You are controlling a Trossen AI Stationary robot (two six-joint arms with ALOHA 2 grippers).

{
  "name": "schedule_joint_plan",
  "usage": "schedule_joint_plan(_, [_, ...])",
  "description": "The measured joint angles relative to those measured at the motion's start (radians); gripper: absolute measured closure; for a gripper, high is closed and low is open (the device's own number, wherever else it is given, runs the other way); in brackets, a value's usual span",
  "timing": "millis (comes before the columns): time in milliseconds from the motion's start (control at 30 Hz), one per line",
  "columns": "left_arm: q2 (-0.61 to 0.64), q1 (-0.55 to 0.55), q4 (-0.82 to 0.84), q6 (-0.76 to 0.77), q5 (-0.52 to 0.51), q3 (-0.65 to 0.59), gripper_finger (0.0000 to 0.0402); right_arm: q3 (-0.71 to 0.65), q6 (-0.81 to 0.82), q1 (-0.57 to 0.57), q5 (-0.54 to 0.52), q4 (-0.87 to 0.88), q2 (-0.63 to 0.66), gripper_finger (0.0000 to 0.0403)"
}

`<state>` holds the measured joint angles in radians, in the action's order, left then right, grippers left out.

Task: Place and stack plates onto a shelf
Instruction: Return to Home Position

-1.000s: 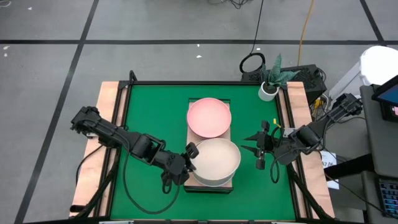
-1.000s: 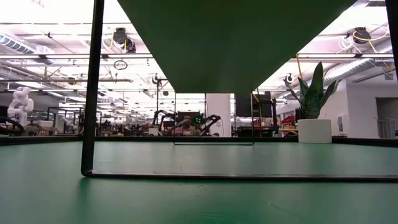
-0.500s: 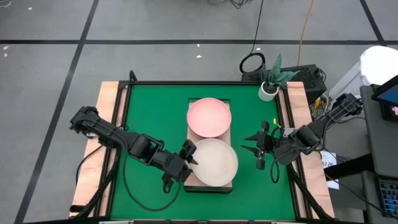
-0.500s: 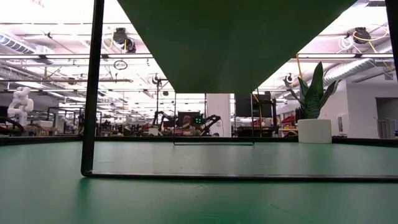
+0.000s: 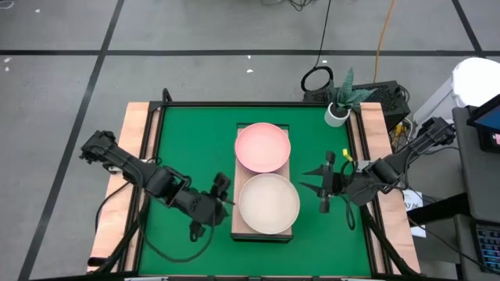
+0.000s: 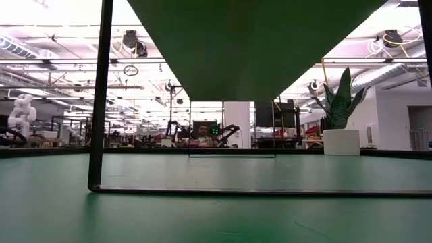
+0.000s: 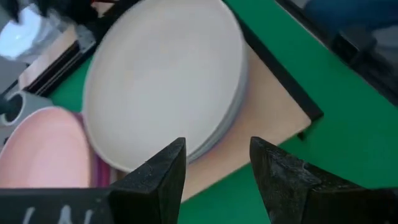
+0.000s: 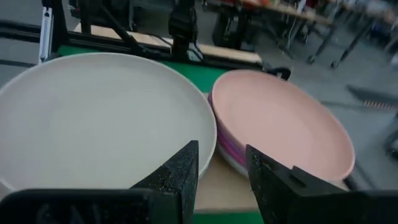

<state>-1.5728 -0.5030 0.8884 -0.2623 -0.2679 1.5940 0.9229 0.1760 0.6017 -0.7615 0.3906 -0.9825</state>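
The shelf [image 5: 285,232] is a light-wood board lying in the middle of the green table. A pale pink plate [image 5: 262,147] tops a stack at its far end, with a magenta plate's rim [image 8: 225,151] showing below it. A cream plate [image 5: 269,204] lies flat on top of a stack at the near end; lower rims [image 7: 239,93] show under it. My left gripper [image 5: 223,192] stands open just left of the cream plate, its fingers [image 7: 163,167] clear of the rim. My right gripper [image 5: 323,190] waits open to the right of the shelf.
A potted plant [image 5: 337,109] stands at the table's far right corner. Wooden side strips [image 5: 137,133] run along both table edges, and a black frame [image 5: 234,104] borders the green mat. Bare green mat lies on either side of the shelf.
My left gripper has opened and let go of the cream plate's left rim, then drawn back toward the table's left edge. The plate, tilted up a second ago, has dropped flat onto the near stack.
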Motion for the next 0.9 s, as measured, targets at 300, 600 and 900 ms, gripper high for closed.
schedule_joint_plan(300, [0.241,0.034,-0.116,0.079,-0.071,-0.245,0.0259,-0.088,-0.359,-0.06,0.002,-0.249,0.019,0.0291])
schedule_joint_plan(600, [0.644,0.048,-0.515,0.164,-0.146,-0.683,0.0352,-0.127,-0.442,-0.207,0.219,-0.275,0.101,0.0389])
schedule_joint_plan(900, [0.878,0.049,-0.72,0.185,-0.208,-0.979,0.0394,-0.252,-0.427,-0.284,0.269,-0.312,0.205,0.04])
